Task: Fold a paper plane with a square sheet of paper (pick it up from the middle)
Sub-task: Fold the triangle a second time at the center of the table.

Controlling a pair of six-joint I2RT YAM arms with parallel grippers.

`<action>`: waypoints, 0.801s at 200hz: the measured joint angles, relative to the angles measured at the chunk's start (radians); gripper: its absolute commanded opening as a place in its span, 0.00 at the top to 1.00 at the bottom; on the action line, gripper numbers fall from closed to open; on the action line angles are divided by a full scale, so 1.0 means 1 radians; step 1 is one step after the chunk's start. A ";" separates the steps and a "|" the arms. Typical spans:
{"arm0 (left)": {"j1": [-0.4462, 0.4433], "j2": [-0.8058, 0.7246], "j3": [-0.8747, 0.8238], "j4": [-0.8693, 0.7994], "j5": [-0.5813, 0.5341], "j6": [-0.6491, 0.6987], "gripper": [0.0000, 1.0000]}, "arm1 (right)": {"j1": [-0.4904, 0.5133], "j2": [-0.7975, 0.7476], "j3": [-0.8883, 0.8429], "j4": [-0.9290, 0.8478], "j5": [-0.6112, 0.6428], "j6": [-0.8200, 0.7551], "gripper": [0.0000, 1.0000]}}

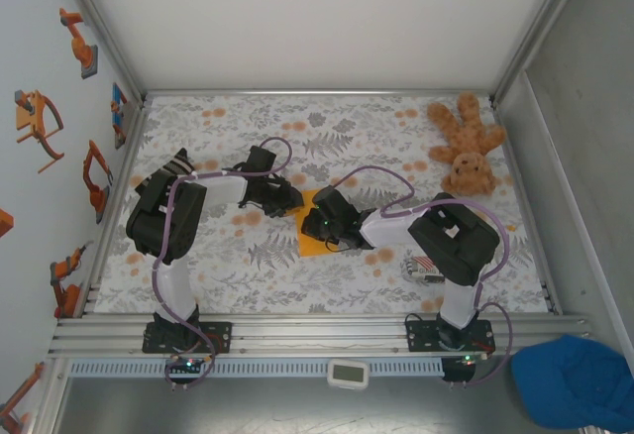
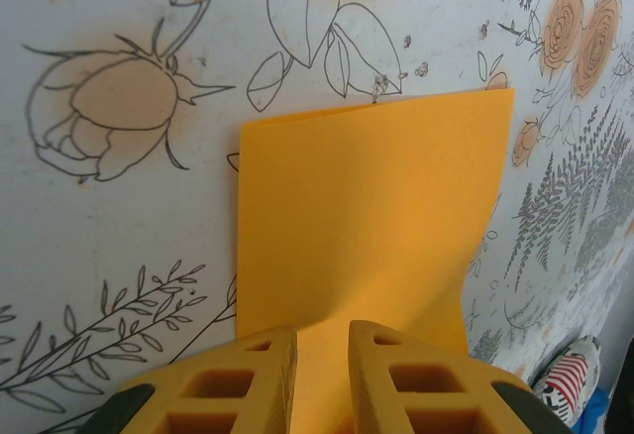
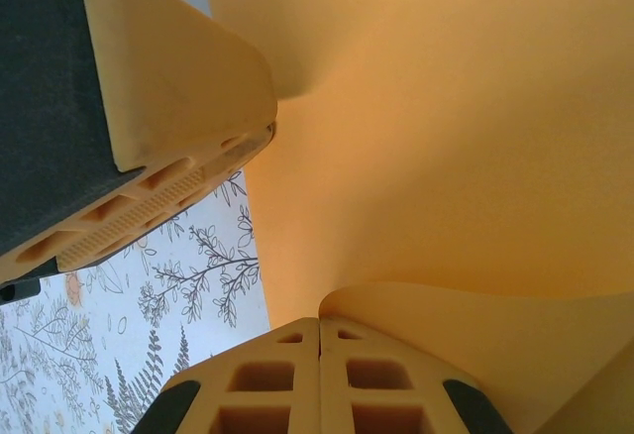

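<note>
orange paper (image 2: 367, 226) — beneath left claw (image 2: 322, 333) | edge curled at closed right claw (image 3: 319, 325)

White arms (image 1: 178, 285), black joints, purple cables (image 1: 371, 178), yellow cut-out jaws.

Top view:
- Thin bright-orange square sheet of paper (image 1: 311, 244) lies mostly under the wrist of the right arm (image 1: 391, 228). Only a near strip and a far corner show.
- Red-and-white striped packet (image 1: 424, 271) is partly covered by that arm's black housing. Print too small to read.
- Crumpled blue cloth (image 1: 577, 386) is cut by the frame's corner.

Left wrist view:
- Left claw (image 2: 322, 340) fingers run off the bottom edge and hide the sheet's near edge.
- Packet is clipped at the lower right corner.

Right wrist view:
- Right claw (image 3: 319, 327) fingers are cut at the bottom.
- Sheet runs off the top and right edges.
- A curl of paper rises behind the tips. Whether any is pinched between them can't be told.
- Left claw's finger, upper left, is blurred and cropped.
</note>
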 measured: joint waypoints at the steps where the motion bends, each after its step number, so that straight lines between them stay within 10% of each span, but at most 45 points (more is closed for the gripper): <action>1: 0.000 0.000 0.000 0.000 0.000 0.000 0.79 | 0.000 0.000 0.000 0.000 0.000 0.000 1.00; 160: 0.000 0.000 0.000 0.000 0.000 0.000 0.79 | 0.000 0.000 0.000 -0.011 0.000 -0.001 1.00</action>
